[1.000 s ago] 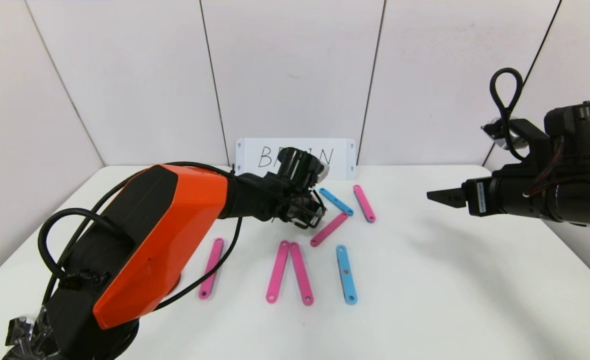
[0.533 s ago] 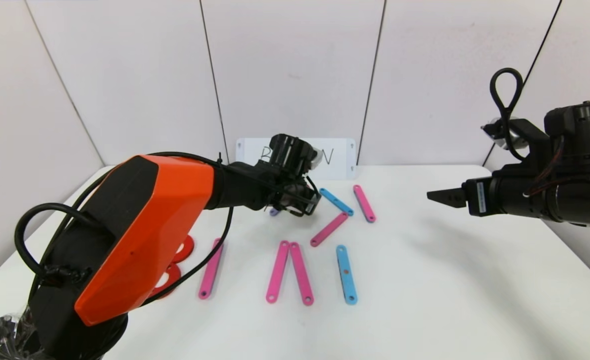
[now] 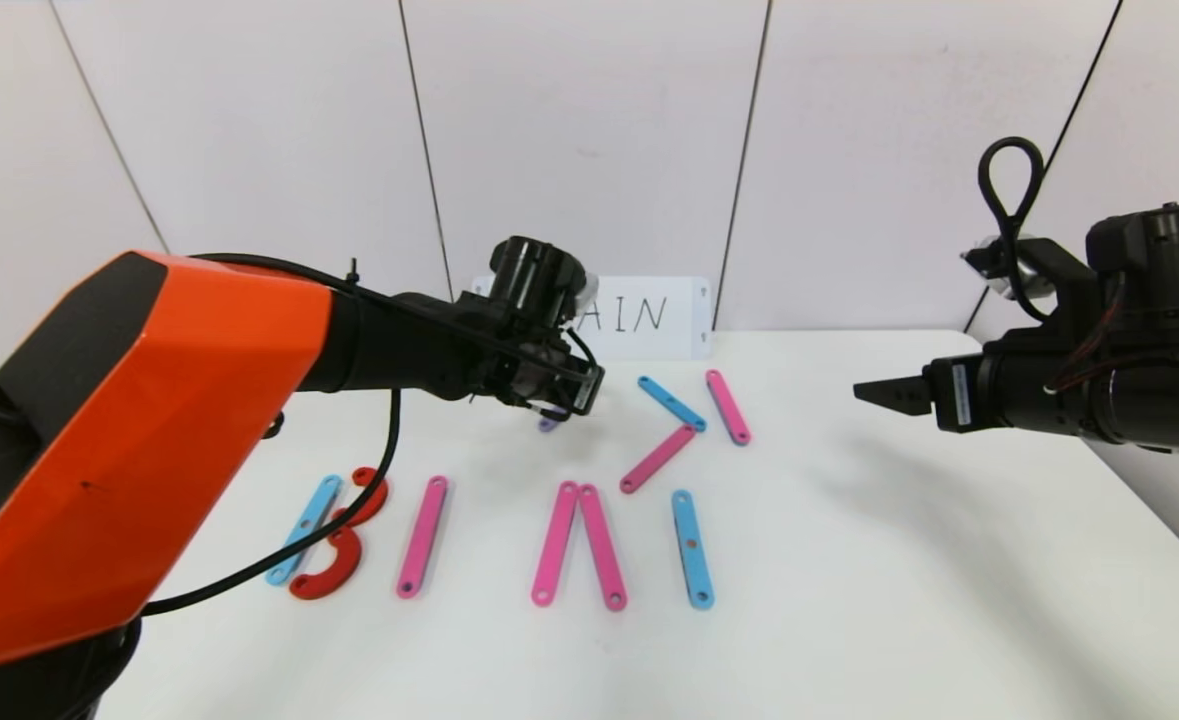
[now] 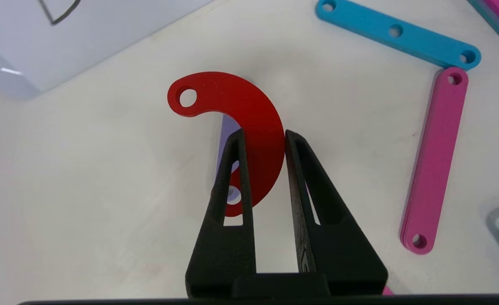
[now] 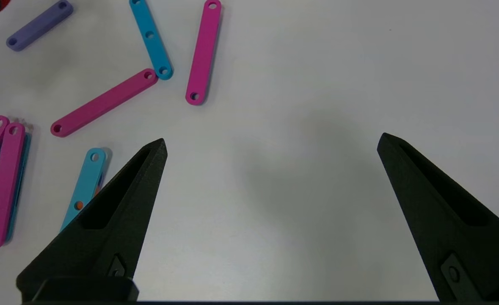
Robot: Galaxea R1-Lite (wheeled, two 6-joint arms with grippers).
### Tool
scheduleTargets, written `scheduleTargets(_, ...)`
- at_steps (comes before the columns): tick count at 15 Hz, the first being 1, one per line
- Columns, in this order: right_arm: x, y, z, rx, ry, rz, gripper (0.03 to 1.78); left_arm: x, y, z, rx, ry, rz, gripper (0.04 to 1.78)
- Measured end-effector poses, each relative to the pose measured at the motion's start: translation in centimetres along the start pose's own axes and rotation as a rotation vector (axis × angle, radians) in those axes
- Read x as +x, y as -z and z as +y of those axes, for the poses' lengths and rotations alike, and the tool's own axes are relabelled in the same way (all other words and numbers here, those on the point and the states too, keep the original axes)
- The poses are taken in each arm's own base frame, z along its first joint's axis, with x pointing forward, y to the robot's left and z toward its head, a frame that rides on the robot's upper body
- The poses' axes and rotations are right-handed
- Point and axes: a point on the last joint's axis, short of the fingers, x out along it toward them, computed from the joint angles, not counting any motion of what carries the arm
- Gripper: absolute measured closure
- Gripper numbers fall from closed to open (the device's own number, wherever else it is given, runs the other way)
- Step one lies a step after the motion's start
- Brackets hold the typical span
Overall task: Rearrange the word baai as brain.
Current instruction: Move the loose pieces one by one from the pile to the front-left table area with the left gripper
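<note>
My left gripper [image 3: 574,395] is shut on a red C-shaped arc [image 4: 249,110], jaws closed on its middle, above a purple strip [image 3: 549,423] at the table's back middle. The arc is hidden behind the gripper in the head view. At the front left, a light-blue strip [image 3: 304,530] and two red arcs [image 3: 364,495] form a B. Beside it lie a pink strip [image 3: 422,535], two pink strips in an inverted V [image 3: 579,545] and a light-blue strip [image 3: 692,548]. My right gripper [image 3: 879,392] is open and empty, held above the table's right side.
Behind the row lie a slanted pink strip [image 3: 657,458], a light-blue strip [image 3: 671,403] and a pink strip [image 3: 728,406]. A white handwritten card [image 3: 649,315] stands against the back wall, partly hidden by my left wrist.
My left arm has swung left and risen, carrying the gripper left from beside the slanted pink strip to above the purple strip. The B pieces at the front left are now uncovered. The right arm has not moved.
</note>
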Motion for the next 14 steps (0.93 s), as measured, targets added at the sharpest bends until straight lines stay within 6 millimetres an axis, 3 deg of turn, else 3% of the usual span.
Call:
scheduleTargets(8, 0.3, 0.1, 0.1, -0.002, -0.004, 0.011, 0.07, -4.7, 3.2, 0.7, -0.271, -0.145, 0.153, 1.53)
scheduleTargets(14, 0.6, 0.3, 0.2, -0.004, -0.007, 0.02, 0.07, -5.6, 6.1, 0.5, -0.27, -0.155, 0.292, 1.53)
